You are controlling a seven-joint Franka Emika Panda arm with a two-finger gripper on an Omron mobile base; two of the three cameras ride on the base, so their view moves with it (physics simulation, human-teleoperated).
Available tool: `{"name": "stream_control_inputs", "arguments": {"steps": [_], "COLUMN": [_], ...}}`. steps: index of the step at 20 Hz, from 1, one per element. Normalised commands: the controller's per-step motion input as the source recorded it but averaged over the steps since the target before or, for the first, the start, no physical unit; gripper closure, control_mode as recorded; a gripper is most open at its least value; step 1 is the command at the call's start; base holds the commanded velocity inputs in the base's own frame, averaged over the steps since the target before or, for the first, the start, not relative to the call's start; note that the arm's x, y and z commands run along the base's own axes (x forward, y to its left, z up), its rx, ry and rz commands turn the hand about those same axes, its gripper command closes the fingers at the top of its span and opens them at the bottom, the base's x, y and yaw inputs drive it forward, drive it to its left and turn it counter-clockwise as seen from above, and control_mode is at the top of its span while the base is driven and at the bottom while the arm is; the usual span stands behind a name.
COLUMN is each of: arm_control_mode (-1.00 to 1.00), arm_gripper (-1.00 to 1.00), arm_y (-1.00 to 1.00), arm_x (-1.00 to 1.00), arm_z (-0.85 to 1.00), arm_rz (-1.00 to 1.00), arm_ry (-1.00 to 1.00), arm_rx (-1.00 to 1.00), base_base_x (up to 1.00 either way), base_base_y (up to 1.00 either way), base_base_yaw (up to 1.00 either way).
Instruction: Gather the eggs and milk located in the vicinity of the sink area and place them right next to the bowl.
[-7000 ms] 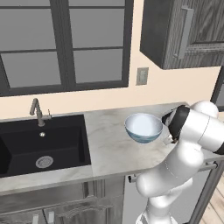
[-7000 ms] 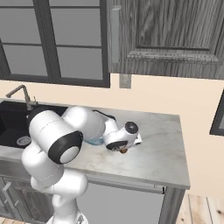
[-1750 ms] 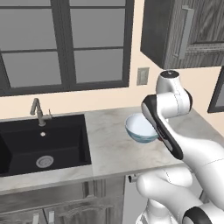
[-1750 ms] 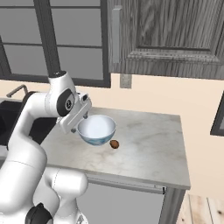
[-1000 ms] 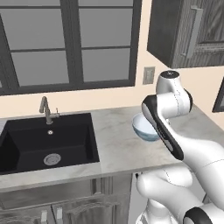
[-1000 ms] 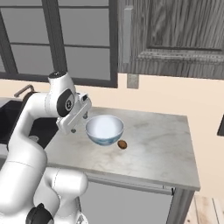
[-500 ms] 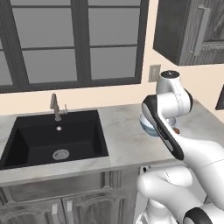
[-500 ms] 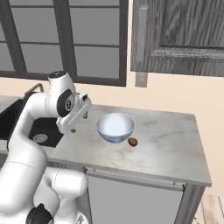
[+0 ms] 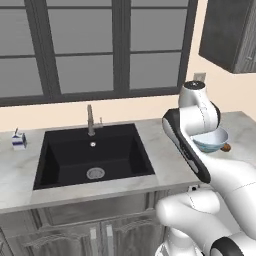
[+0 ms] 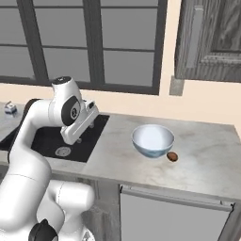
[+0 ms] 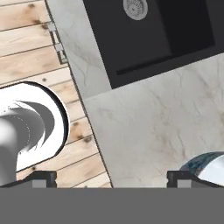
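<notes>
**A:** The white arm is riding high over the pale marble table (image 10: 202, 141), and the jaws are spread wide with nothing between them. In the hand view the two dark fingertips (image 11: 43, 177) are poking up well apart, looking straight down on the large black rectangular sink (image 9: 92, 155) and the stone beside it.

**B:** So where is the target sitting?

**A:** The small white gable-top milk carton with blue markings (image 9: 18, 140) is standing upright on the table at the far left of the sink, near the wall. A small brown oval egg (image 10: 172, 156) is already lying just beside the wide glossy blue-grey bowl (image 10: 152, 140) on the right. I am not spotting a whitish egg in these frames.

**B:** Then the carton looks like the next pick?

**A:** That is my read. To do it well, the base should be bringing the carton within easy reach, because it is well apart from the hand. Then the jaws should be coming down over the carton's flat sides, below the gable, squeezing squarely so it is not tipping. The slim brushed-metal faucet (image 9: 90, 120) is standing between, so swinging above it looks wise.
</notes>
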Motion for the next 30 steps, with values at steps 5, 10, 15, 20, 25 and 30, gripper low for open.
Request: {"name": "stream_control_inputs", "arguments": {"steps": [5, 10, 15, 20, 25, 30], "arm_control_mode": [1.00, 1.00, 1.00, 1.00, 1.00, 1.00], "arm_gripper": [-1.00, -1.00, -1.00, -1.00, -1.00, -1.00], "arm_y": [0.00, 0.00, 0.00, 0.00, 0.00, 0.00], "arm_x": [0.00, 0.00, 0.00, 0.00, 0.00, 0.00], "arm_z": [0.00, 0.00, 0.00, 0.00, 0.00, 0.00], "arm_rz": [0.00, 0.00, 0.00, 0.00, 0.00, 0.00], "arm_ry": [0.00, 0.00, 0.00, 0.00, 0.00, 0.00], "arm_rx": [0.00, 0.00, 0.00, 0.00, 0.00, 0.00], "base_base_x": [-0.01, -0.01, -0.01, 0.00, 0.00, 0.00], "base_base_y": [0.63, 0.60, 0.57, 0.58, 0.51, 0.50], "base_base_yaw": [0.00, 0.00, 0.00, 0.00, 0.00, 0.00]}}
